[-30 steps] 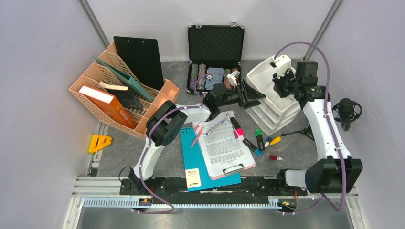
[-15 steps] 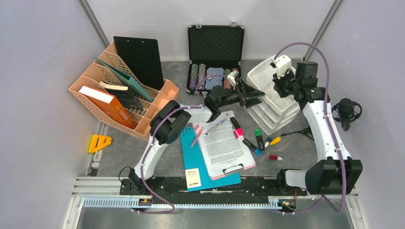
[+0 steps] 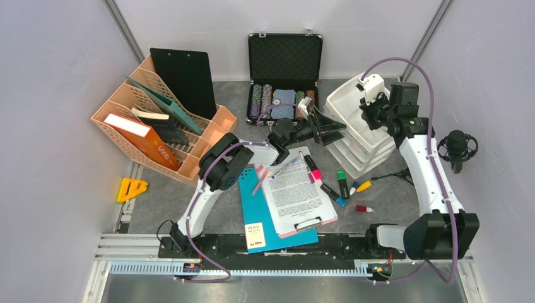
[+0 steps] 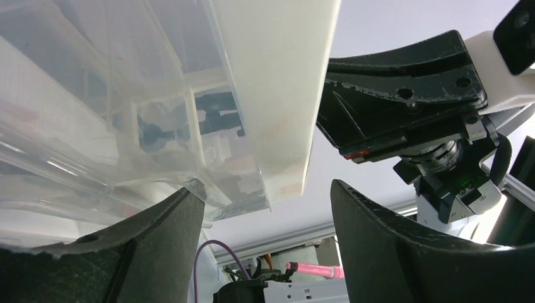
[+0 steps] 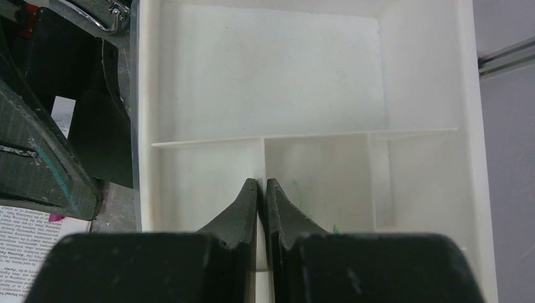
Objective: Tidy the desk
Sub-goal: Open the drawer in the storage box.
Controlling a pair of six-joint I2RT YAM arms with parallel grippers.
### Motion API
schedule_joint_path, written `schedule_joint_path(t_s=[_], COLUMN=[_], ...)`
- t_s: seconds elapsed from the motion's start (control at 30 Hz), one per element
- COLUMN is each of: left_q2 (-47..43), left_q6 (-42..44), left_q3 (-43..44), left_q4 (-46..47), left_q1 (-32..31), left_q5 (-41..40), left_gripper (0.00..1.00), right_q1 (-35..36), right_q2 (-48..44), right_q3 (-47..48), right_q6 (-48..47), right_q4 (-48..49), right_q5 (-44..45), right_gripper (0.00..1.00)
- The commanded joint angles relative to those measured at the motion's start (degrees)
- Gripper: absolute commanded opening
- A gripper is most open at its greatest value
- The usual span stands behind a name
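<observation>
- At the far right of the bench (image 3: 161,199), a stack of white trays (image 3: 335,100) stands with its tiers fanned out of line, and both arms are gathered on the top tray (image 5: 265,76).
- Over that tier, the right tool (image 5: 262,183) has its fingers together. The tips meet on the thin divider (image 5: 263,158) between the near compartments, and it looks pinched on that wall.
- From the tray's left side, the left tool (image 4: 265,199) comes in with its fingers well apart. In its own wrist view the white rim (image 4: 284,170) hangs in the gap between them and touches neither, as far as I can judge.
- The compartments of the top tray look empty apart from faint green marks.
- The bench itself is a dark grey mottled top running from the arm bases to the back wall.
  - Loose markers (image 3: 327,186) lie beside a clipboard (image 3: 296,192), which lies over a teal notebook (image 3: 268,221).
  - An orange file rack (image 3: 158,126) stands at the far left, and an open black case (image 3: 284,63) sits at the back.
- Step in hand, as I read it: getting a two-handed hold on the trays, either to square them up or to free a tier for the markers.
- The next move calls for the left tool to settle on the rim and close without shoving. The right one grips only a thin wall, so a sideways push could twist the tier or tip the stack.
</observation>
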Motion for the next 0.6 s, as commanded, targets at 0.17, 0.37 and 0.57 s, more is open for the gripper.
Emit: schedule_joint_path(t_s=[0.17, 0.37, 0.57], left_q2=[-8.5, -13.3, -18.4], left_q6=[-1.8, 0.3, 5.2], left_q3=[-4.6, -10.4, -16.6], left_q4=[13.5, 13.6, 9.4], left_q1=[-0.3, -0.2, 0.3], left_q5=[3.0, 3.6, 3.9], left_gripper=[0.77, 0.77, 0.78], right_q1=[0.1, 0.1, 0.1], right_q2=[2.1, 2.2, 2.7], right_q3=[-2.5, -2.6, -1.7], right_q6=[-1.3, -2.0, -4.1], right_q4=[-1.6, -1.6, -1.9], right_q5=[5.5, 5.7, 5.5], right_gripper=[0.00, 0.00, 0.00])
